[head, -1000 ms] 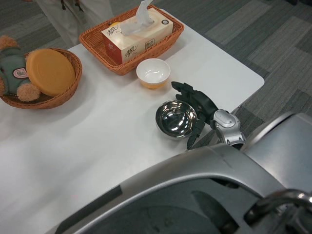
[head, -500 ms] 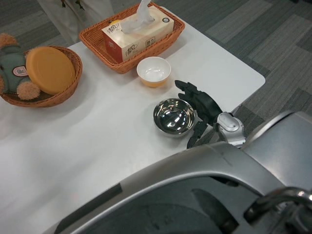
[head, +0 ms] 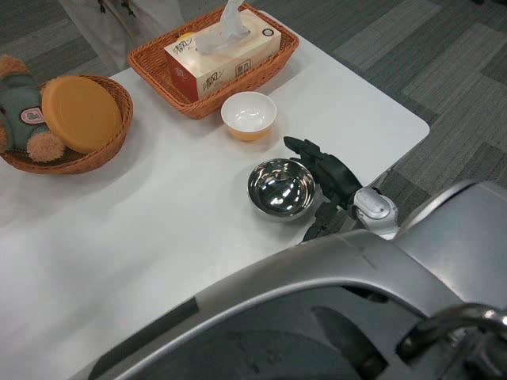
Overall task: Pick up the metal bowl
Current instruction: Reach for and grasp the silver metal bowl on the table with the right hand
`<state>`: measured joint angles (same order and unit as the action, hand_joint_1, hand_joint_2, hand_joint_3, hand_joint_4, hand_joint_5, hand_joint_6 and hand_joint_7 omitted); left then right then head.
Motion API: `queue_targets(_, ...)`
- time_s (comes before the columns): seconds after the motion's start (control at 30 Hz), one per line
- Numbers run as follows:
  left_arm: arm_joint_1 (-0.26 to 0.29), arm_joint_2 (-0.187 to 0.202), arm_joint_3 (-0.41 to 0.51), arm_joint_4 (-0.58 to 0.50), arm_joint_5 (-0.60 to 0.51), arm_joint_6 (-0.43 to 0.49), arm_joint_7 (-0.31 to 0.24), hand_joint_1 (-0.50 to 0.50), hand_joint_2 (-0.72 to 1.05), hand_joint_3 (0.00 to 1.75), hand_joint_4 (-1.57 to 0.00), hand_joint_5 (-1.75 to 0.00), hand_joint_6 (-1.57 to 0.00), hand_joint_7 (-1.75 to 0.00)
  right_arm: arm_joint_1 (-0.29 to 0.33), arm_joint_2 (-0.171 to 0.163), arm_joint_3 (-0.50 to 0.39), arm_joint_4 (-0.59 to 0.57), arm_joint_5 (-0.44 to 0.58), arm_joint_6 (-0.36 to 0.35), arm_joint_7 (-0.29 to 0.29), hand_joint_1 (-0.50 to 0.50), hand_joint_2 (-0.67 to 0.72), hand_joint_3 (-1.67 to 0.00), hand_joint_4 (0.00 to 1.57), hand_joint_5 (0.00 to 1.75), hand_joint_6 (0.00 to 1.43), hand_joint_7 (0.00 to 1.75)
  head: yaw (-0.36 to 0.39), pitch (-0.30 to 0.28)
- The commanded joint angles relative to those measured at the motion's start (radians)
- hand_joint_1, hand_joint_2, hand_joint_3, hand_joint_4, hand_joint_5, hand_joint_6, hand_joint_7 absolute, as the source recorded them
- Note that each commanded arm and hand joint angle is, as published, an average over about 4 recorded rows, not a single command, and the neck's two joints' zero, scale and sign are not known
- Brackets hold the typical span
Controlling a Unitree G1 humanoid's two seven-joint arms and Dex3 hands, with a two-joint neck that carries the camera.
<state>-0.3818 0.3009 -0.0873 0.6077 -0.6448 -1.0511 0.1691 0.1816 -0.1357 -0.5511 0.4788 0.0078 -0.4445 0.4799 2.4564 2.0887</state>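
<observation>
The metal bowl [head: 281, 190], shiny and round, sits upright on the white table [head: 158, 229] near its right front edge. My right hand [head: 326, 179] is at the bowl's right side. Its fingers [head: 302, 147] reach past the far right of the rim and its thumb [head: 316, 228] hangs off the near right. The hand curves around the bowl with its fingers spread, and I see no firm grip. Whether the fingers touch the rim is unclear. My left hand is out of the picture.
A small white bowl [head: 249, 115] stands just behind the metal one. Behind that is a wicker tray [head: 273, 60] holding a tissue box [head: 222, 51]. A round basket [head: 95, 150] with an orange disc and a plush toy sits far left. A person [head: 119, 16] stands beyond the table.
The bowl, tilted in my right hand a second ago, now sits level and slightly further left. The hand has drawn back a little to the right.
</observation>
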Motion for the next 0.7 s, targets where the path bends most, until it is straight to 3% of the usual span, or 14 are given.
queue_targets(0.03,0.0,0.015,-0.002,0.001,-0.001,0.006,0.004,-0.5,-0.72,0.09,0.0,0.0,0.0,0.0,-0.019,0.011,0.011,0.027,-0.004,-0.035,-0.015,-0.42,0.19,-0.16,0.0,0.29,0.0,0.14,0.001,0.0)
queue_targets(0.2,0.0,0.015,-0.003,0.001,-0.001,0.006,0.004,-0.5,-0.72,0.09,0.0,0.0,0.0,0.0,-0.042,0.016,0.024,0.067,-0.022,-0.069,-0.043,-0.42,0.15,-0.16,0.0,0.19,0.0,0.14,0.005,0.003)
queue_targets(0.5,0.001,0.014,0.0,0.001,-0.003,0.006,0.004,-0.5,-0.72,0.09,0.0,0.0,0.0,0.0,-0.076,0.019,0.031,0.119,-0.028,-0.112,-0.073,-0.46,-0.03,-0.24,0.0,0.29,0.0,0.21,0.014,0.008)
queue_targets(0.7,0.001,0.014,0.001,0.001,-0.003,0.006,0.004,-0.5,-0.72,0.09,0.0,0.0,0.0,0.0,-0.079,0.019,0.023,0.131,-0.026,-0.117,-0.074,-0.46,-0.22,-0.52,0.06,0.44,0.0,0.31,0.017,0.007)
